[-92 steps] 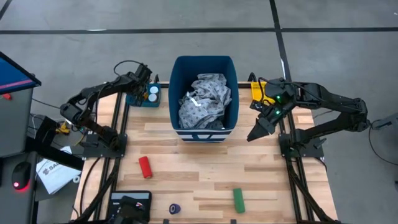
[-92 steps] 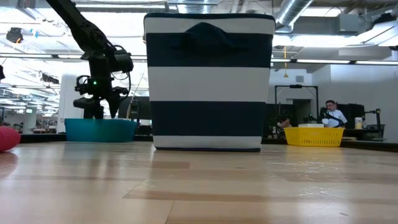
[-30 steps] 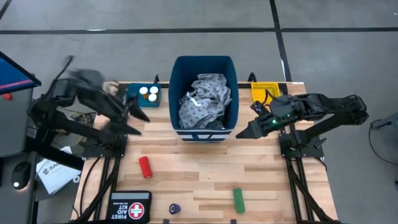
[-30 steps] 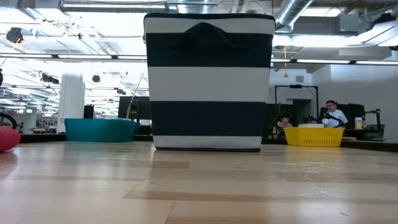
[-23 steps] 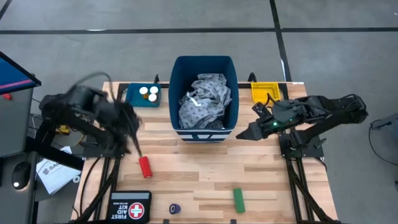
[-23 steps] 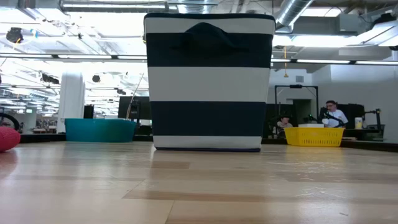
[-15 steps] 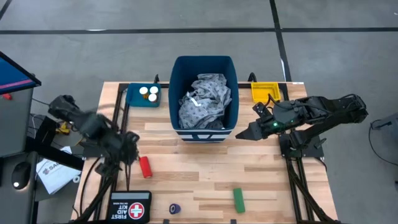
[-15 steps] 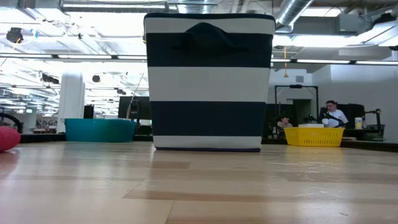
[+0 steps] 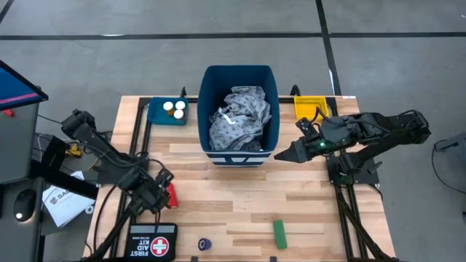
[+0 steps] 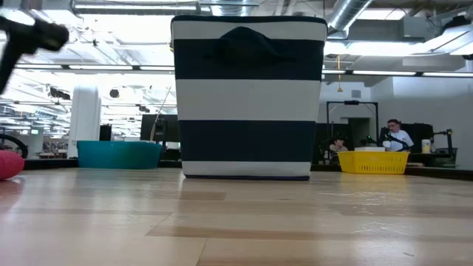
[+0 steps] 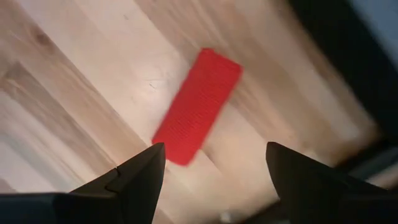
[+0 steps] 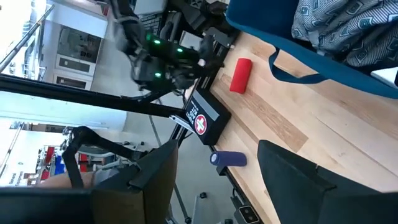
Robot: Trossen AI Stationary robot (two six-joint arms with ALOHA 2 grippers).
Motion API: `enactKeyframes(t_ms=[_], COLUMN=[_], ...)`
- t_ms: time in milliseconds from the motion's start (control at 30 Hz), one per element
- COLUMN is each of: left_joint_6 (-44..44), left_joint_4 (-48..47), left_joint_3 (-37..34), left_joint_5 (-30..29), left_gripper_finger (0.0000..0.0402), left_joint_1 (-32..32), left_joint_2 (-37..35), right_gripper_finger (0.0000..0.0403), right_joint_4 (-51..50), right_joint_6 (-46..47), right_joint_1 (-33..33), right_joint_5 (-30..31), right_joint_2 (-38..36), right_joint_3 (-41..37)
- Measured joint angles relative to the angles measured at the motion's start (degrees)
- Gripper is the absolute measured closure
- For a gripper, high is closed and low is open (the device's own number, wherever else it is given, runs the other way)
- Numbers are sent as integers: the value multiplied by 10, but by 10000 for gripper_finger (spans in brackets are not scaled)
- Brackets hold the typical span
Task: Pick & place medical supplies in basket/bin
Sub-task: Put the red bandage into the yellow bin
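Observation:
The red cylinder (image 9: 171, 193) lies on its side on the wood near the table's left edge. My left gripper (image 9: 162, 191) hangs over it, open; in the left wrist view the red cylinder (image 11: 197, 106) shows ahead of the gripper (image 11: 214, 146), untouched. My right gripper (image 9: 279, 158) waits open at the near right corner of the tall dark blue bin (image 9: 239, 76). The grey gown (image 9: 239, 120) lies crumpled inside the bin. Three small bottles (image 9: 173, 109) stand in the teal tray (image 9: 156, 113). The green cylinder (image 9: 279, 233) and dark blue roll (image 9: 205, 244) lie near the table's near edge.
A yellow tray (image 9: 309, 107) sits right of the bin at the far edge. The black first aid pouch (image 9: 153, 246) lies at the near left corner, just nearer than the red cylinder. Bare wood stretches between the bin and the green cylinder. People sit in the room beyond (image 10: 392, 137).
My left arm has swung fast from beside the teal tray toward the table's near edge and now hangs over the red cylinder. The right arm has shifted and turned a little toward the bin; all the objects have stayed where they were.

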Motion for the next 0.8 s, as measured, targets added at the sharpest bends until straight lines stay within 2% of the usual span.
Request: enactKeyframes(t_ms=[200, 300, 567, 800], left_joint_6=[11, 10, 39, 46], left_joint_4=[78, 85, 82, 99], left_joint_3=[-74, -67, -68, -59], left_joint_5=[-14, -24, 45, 7], left_gripper_finger=[132, 132, 132, 132], left_joint_1=[18, 31, 36, 36], left_joint_2=[2, 12, 79, 142], right_gripper_finger=[184, 184, 184, 184], right_joint_4=[22, 37, 61, 61], right_joint_6=[-1, -11, -26, -32], right_joint_1=[-3, -1, 8, 33], right_joint_5=[0, 0, 3, 28], right_joint_2=[0, 0, 0, 0], right_joint_3=[0, 0, 0, 0])
